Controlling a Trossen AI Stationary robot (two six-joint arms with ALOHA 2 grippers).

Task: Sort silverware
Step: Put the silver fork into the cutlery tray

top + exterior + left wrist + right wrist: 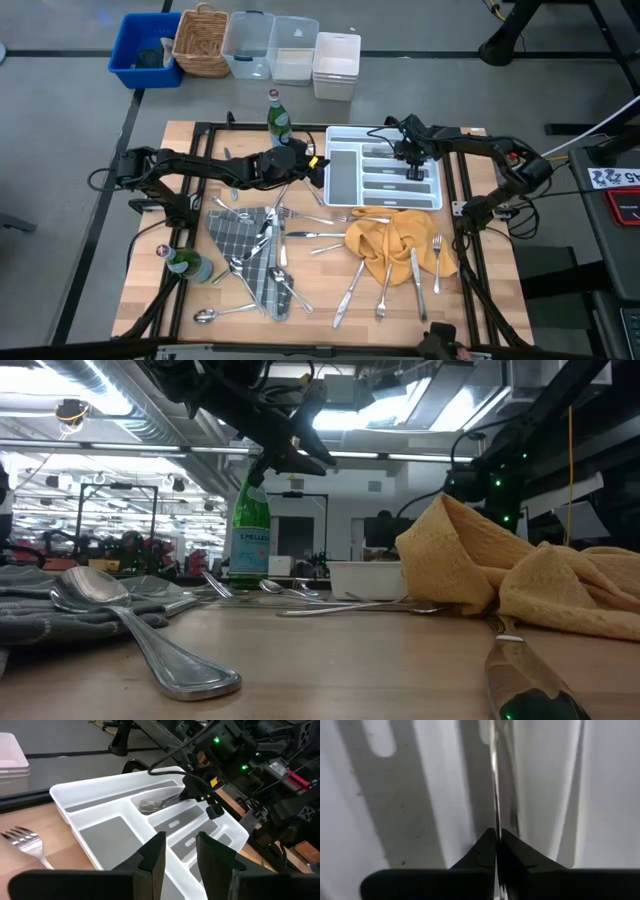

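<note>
The white tray (385, 130) stands at the table's far right. My right gripper (410, 170) hangs over it, pointing steeply down, shut on a fork (152, 805) whose head lies in a long compartment. My left gripper (180, 855) hovers open and empty just left of the tray (65, 795), above the table. Several forks, spoons and knives lie loose on the table, such as a fork (25, 842) near the tray, a spoon (130, 625) and pieces (385, 290) at the near edge. My right gripper pinches the fork's handle (494, 815) between its two fingertips (512, 850), the thin metal seen edge-on. It comes from above, slanting down. The fork's head (147, 807) rests in the tray's compartment while the handle rises toward the gripper.
A grey checked cloth (250, 250) and a yellow cloth (385, 240) lie on the table with silverware on and around them. Green bottles stand at the far middle (279, 118) and near left (185, 265). Bins and a basket (200, 40) sit beyond the far edge.
</note>
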